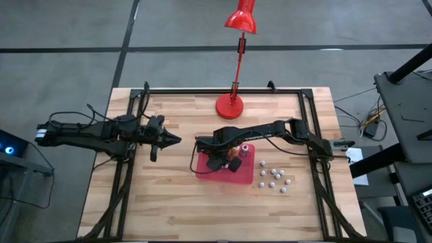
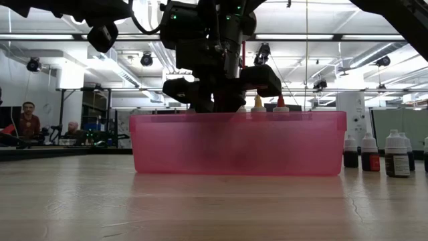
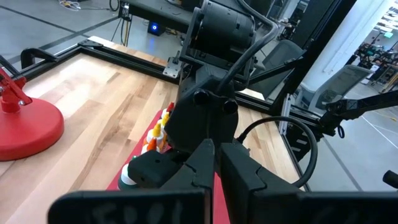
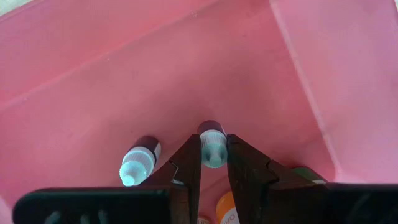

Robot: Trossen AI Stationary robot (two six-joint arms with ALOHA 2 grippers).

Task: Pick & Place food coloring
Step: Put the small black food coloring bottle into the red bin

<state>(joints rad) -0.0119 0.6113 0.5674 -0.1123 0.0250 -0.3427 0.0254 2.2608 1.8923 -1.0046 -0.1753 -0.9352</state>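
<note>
A shallow red tray (image 1: 243,177) lies at the table's middle. My right gripper (image 4: 213,163) reaches down into it and is shut on a tiny food coloring bottle (image 4: 212,130) with a pale cap. A second such bottle (image 4: 139,163) stands upright on the tray floor beside it. More bottles with yellow, orange and red caps (image 3: 158,127) stand in the tray. Several small bottles (image 2: 371,152) stand on the table to the tray's right. My left gripper (image 1: 177,140) hovers shut to the left of the tray, holding nothing. My right gripper pinches the bottle's pale cap (image 4: 213,155) between its two fingers, at their free ends. The fingers come from above, pointing steeply down. The bottle stands upright, cap up, over the tray floor; whether its base rests on the floor I cannot tell.
A red desk lamp stands on its round base (image 1: 229,106) at the table's far middle. The several bottles on the table (image 1: 273,177) sit between the tray and the right rail. A black frame (image 1: 202,90) borders the table. Bare wood lies near the front edge.
</note>
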